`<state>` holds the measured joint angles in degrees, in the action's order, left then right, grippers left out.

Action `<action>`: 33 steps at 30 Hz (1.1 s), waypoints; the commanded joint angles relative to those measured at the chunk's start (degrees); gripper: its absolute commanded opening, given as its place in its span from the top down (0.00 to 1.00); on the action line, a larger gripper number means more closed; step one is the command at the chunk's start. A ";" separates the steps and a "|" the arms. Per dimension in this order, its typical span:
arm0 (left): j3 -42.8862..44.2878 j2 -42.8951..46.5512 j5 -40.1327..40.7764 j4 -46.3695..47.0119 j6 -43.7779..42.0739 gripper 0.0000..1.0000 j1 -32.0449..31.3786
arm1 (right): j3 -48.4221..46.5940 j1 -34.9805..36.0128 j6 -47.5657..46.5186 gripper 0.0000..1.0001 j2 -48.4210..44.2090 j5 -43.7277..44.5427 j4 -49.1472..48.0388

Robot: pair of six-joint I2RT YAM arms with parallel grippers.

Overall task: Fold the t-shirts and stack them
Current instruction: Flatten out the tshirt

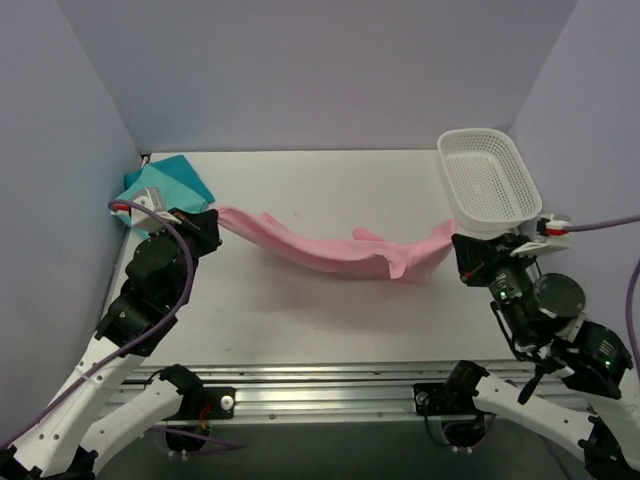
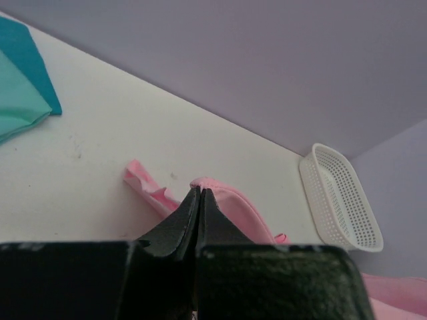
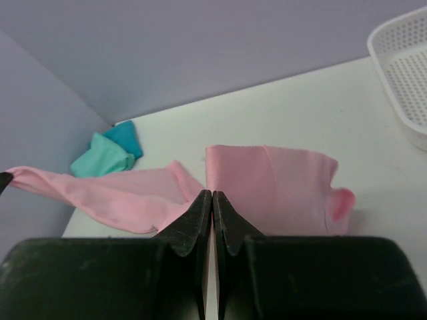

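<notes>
The soft light pink cloth t-shirt [image 1: 330, 252] hung as a sagging, twisted band across the middle of the frame. The left gripper [image 2: 200, 195] and the right gripper [image 3: 212, 197] each clamped one end of it. The teal cloth t-shirt [image 1: 168, 182] (paler on one face) lay bunched at upper left.

I get bright, even overhead light. The pink t-shirt [image 1: 330, 252] casts a faint, soft shadow on the white table [image 1: 300, 195]. In my wrist views the close fingers [image 2: 175, 232] look dark and blurred.
</notes>
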<state>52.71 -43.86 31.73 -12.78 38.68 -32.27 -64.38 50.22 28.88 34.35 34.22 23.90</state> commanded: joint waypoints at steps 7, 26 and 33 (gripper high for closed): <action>16.01 4.47 -5.52 -9.20 -15.55 0.98 -6.31 | -17.06 -0.73 -10.34 1.00 -2.37 -12.77 -0.88; 17.28 -2.19 -2.39 -4.03 -17.15 0.98 -6.31 | -18.26 -2.32 -2.79 1.00 17.57 10.33 0.10; 9.88 -13.59 3.17 5.47 -16.09 0.98 -3.69 | -9.81 -6.61 -1.47 1.00 31.29 16.42 -8.68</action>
<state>63.07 -53.19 31.05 -15.73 21.91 -37.98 -76.09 46.17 25.76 61.56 45.54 21.15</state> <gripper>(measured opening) 0.033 0.002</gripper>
